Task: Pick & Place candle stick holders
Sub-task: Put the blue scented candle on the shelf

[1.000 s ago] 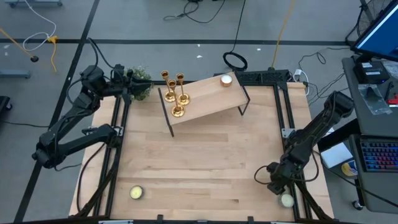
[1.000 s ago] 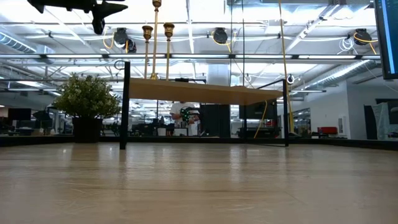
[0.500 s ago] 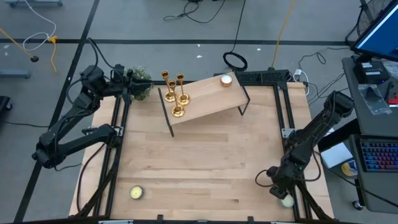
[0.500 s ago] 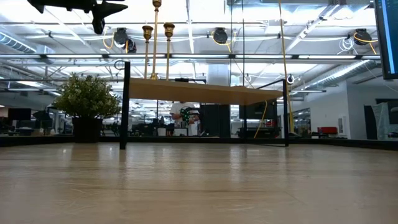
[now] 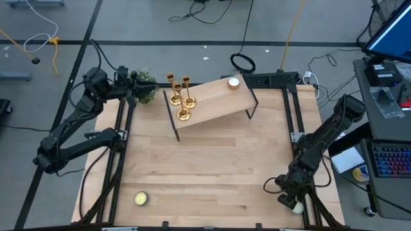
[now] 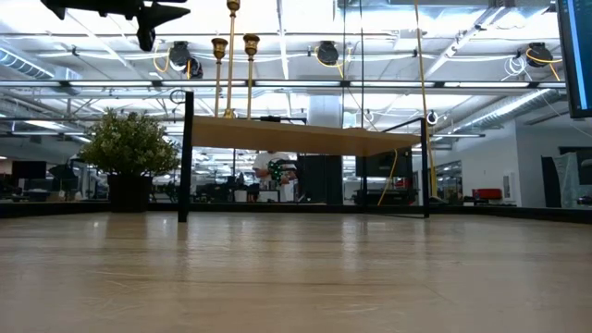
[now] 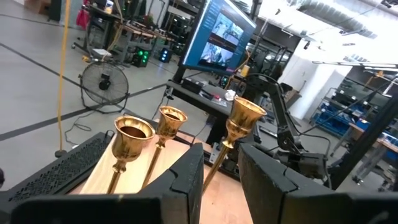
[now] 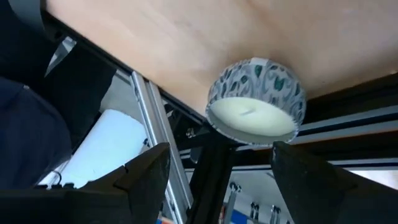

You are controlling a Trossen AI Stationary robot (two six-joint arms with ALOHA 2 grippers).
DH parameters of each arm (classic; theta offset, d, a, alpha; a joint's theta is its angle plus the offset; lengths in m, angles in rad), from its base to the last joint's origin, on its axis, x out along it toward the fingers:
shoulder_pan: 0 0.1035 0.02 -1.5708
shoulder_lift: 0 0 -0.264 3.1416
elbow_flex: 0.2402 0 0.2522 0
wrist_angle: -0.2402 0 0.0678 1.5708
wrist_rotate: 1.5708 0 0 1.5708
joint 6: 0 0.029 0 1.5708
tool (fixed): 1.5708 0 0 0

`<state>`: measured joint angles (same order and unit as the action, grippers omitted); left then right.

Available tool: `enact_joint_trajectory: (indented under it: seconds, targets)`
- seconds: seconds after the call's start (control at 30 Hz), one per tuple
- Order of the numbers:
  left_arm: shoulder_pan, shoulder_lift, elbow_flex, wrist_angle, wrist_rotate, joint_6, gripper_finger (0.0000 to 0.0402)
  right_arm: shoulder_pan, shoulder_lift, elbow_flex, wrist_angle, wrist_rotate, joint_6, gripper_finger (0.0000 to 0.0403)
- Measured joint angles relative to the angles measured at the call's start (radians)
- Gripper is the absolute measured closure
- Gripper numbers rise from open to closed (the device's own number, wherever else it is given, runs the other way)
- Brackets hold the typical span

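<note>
Candle stick holders [image 5: 182,97], three slim gold ones, stand clustered at the left end of a small raised shelf [image 5: 215,102] at the back of the table [image 5: 205,167]. They look like stiff, light, polished metal, so likely slippery and top-heavy; pinching the thin stem just under the cup seems the safest hold. The left claw [image 7: 221,180] hovers beside them with its fingers a little apart and nothing gripped; one stem seems to line up with the gap. The right claw [image 8: 217,171] hangs spread over a patterned tealight [image 8: 255,99] at the table's near right corner.
</note>
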<state>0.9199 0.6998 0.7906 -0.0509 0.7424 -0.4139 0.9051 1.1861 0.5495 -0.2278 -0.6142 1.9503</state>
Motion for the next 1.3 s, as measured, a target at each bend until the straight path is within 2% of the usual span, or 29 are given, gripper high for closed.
enact_joint_trajectory:
  seconds: [0.37, 0.43, 0.47, 0.57, 0.97, 1.23, 1.3]
  targets:
    - [0.0, 0.0, 0.0, 0.0, -0.012, 0.01, 0.03, -0.001, 0.031, 0.0, 0.022, -0.003, 0.076, 0.0138]
    - [0.0, 0.0, 0.0, 0.0, -0.012, 0.01, 0.03, -0.002, 0.03, 0.0, 0.029, 0.023, 0.105, 0.0138]
    - [0.0, 0.0, 0.0, 0.0, -0.012, 0.01, 0.03, -0.003, 0.033, -0.002, 0.082, 0.085, 0.129, 0.0138]
    - [0.0, 0.0, 0.0, 0.0, -0.012, 0.011, 0.03, -0.007, 0.038, -0.001, 0.105, 0.119, 0.181, 0.0138]
    - [0.0, 0.0, 0.0, 0.001, -0.022, 0.021, 0.03, -0.001, 0.047, 0.0, 0.081, 0.112, 0.282, 0.0138]
    - [0.0, 0.0, 0.0, 0.001, -0.031, 0.046, 0.03, -0.063, 0.051, 0.0, 0.055, 0.083, 0.201, 0.0138]
    - [0.0, 0.0, 0.0, 0.001, -0.032, 0.047, 0.03, -0.084, 0.05, 0.0, 0.036, 0.041, 0.168, 0.0138]
